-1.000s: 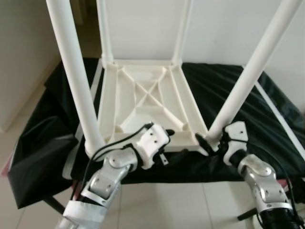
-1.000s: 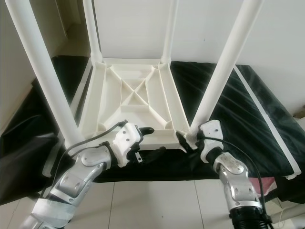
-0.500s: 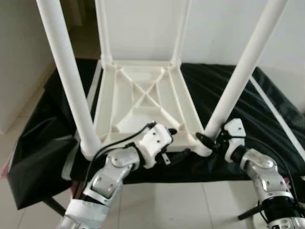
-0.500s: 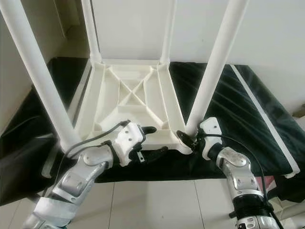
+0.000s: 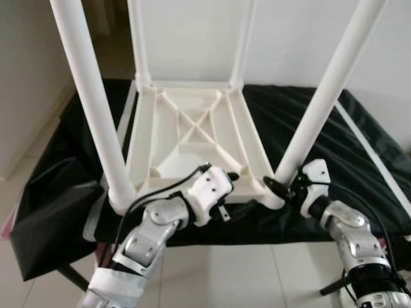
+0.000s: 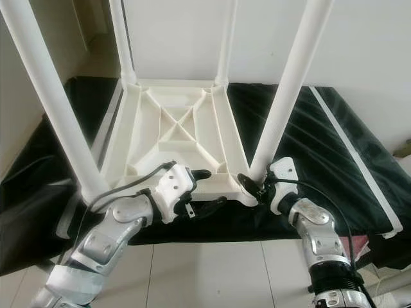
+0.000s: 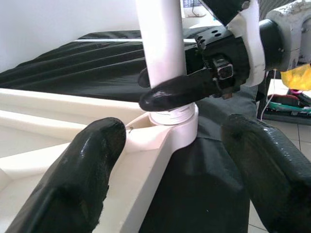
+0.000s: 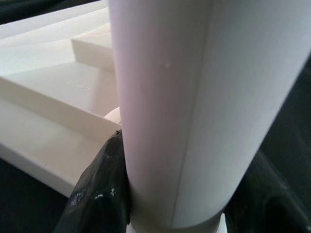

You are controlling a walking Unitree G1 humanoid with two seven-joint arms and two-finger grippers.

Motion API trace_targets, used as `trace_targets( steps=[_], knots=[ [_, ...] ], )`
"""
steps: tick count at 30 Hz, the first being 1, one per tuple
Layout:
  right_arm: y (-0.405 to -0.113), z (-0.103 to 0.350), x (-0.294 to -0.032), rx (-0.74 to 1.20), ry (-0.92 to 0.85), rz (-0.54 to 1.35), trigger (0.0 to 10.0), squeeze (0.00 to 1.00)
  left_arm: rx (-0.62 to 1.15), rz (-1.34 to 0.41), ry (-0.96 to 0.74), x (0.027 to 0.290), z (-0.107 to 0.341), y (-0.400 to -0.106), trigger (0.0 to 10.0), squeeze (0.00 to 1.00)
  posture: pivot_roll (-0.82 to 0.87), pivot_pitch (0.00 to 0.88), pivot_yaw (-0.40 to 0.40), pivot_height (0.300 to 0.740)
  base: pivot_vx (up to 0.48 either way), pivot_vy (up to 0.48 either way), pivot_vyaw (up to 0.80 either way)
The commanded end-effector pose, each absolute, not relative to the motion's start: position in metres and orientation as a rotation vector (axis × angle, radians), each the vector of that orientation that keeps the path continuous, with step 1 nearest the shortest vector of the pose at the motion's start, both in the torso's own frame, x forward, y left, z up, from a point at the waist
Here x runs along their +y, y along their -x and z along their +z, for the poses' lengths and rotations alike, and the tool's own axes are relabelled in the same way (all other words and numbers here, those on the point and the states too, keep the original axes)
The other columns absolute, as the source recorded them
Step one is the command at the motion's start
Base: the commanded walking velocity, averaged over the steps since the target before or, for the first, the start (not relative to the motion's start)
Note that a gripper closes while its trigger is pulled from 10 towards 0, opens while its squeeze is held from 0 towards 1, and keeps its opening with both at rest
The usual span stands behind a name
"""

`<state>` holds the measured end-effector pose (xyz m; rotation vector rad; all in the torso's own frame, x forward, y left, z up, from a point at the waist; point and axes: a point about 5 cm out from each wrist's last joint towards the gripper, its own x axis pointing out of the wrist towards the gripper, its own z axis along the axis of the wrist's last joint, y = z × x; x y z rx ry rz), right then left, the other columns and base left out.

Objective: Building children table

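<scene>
At the near right corner of the upturned table (image 5: 192,138), the right tool (image 6: 252,185) is clamped on the base of the near right leg (image 5: 324,90), one black finger (image 8: 99,187) on each side of the tube just above its socket. The step in hand looks like seating or tightening this last leg. The left tool (image 6: 204,191) sits at the near edge of the table frame, its fingers (image 7: 73,177) spread wide with the frame's rim between them, not pinching anything; it seems placed to steady the top.

The next move probably calls for a twist or push down the leg's axis while the left tool holds the frame from sliding. A skewed push could lever the socket or shift the table on the cloth.

The table is white plastic, lying top down on a worktop draped in black cloth (image 5: 359,138). Its underside shows a rim and crossed ribs. All four legs stand up from the corner sockets; the near left leg (image 5: 93,106) and the near right leg lean outward a little.
</scene>
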<state>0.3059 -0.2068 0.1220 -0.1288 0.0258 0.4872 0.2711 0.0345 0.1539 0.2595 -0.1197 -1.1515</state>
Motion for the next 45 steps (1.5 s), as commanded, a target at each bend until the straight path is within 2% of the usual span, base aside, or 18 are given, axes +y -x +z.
trace_targets(
  steps=[1,8,13,18,23,25,27,29,36,37,39,40,45],
  knots=[
    [-0.306,0.119,-0.212,0.040,0.130,0.434,10.0,0.00,-0.111,-1.129,-0.257,0.034,0.151,-0.272,10.0,0.00,-0.03,0.020,-0.037,0.740,0.000,0.000,0.00],
    [-0.306,0.119,-0.210,0.020,0.093,0.312,10.0,0.00,-0.108,-1.137,-0.255,0.034,0.150,-0.270,10.0,0.00,-0.04,0.025,-0.030,0.740,0.000,0.000,0.00],
    [-0.307,0.118,-0.207,0.024,0.003,0.130,10.0,0.00,-0.101,-1.145,-0.255,0.034,0.149,-0.269,10.0,0.00,-0.04,0.024,-0.032,0.740,0.000,0.000,0.00],
    [-0.307,0.117,-0.204,0.029,-0.023,0.083,10.0,0.00,-0.101,-1.146,-0.255,0.033,0.148,-0.269,10.0,0.00,-0.03,0.018,-0.033,0.740,0.000,0.000,0.00],
    [-0.311,0.116,-0.197,0.033,-0.069,-0.032,10.0,0.00,-0.101,-1.149,-0.256,0.033,0.148,-0.269,10.0,0.00,-0.03,0.010,-0.037,0.740,0.000,0.000,0.00],
    [-0.314,0.114,-0.192,0.031,-0.114,-0.135,10.0,0.00,-0.102,-1.149,-0.257,0.032,0.148,-0.268,10.0,0.00,-0.02,0.003,-0.045,0.740,0.000,0.000,0.00],
    [-0.314,0.114,-0.192,0.031,-0.114,-0.135,10.0,0.00,-0.102,-1.149,-0.257,0.032,0.148,-0.268,10.0,0.00,-0.02,0.003,-0.045,0.740,0.000,0.000,0.00],
    [-0.314,0.113,-0.183,0.023,-0.156,-0.240,10.0,0.00,-0.105,-1.141,-0.259,0.033,0.148,-0.269,10.0,0.00,-0.01,0.000,-0.044,0.740,0.000,0.000,0.00],
    [-0.314,0.112,-0.169,0.019,-0.131,-0.249,10.0,0.00,-0.105,-1.139,-0.265,0.034,0.147,-0.268,10.0,0.00,-0.01,0.000,-0.039,0.740,0.000,0.000,0.00],
    [-0.313,0.111,-0.170,0.025,-0.152,-0.256,10.0,0.71,-0.105,-1.139,-0.267,0.034,0.147,-0.268,10.0,0.00,-0.01,0.000,-0.039,0.740,0.000,0.000,0.00],
    [-0.313,0.111,-0.171,0.029,-0.169,-0.263,10.0,0.71,-0.106,-1.139,-0.268,0.034,0.147,-0.269,10.0,0.00,-0.01,0.000,-0.039,0.740,0.000,0.000,0.00],
    [-0.312,0.110,-0.173,0.031,-0.169,-0.265,10.0,1.00,-0.106,-1.139,-0.268,0.034,0.147,-0.269,10.0,0.00,-0.02,0.000,-0.037,0.740,0.000,0.000,0.00],
    [-0.311,0.111,-0.176,0.022,-0.164,-0.271,10.0,1.00,-0.106,-1.139,-0.269,0.034,0.147,-0.269,10.0,0.00,-0.02,0.000,-0.036,0.740,0.000,0.000,0.00]
  ],
)
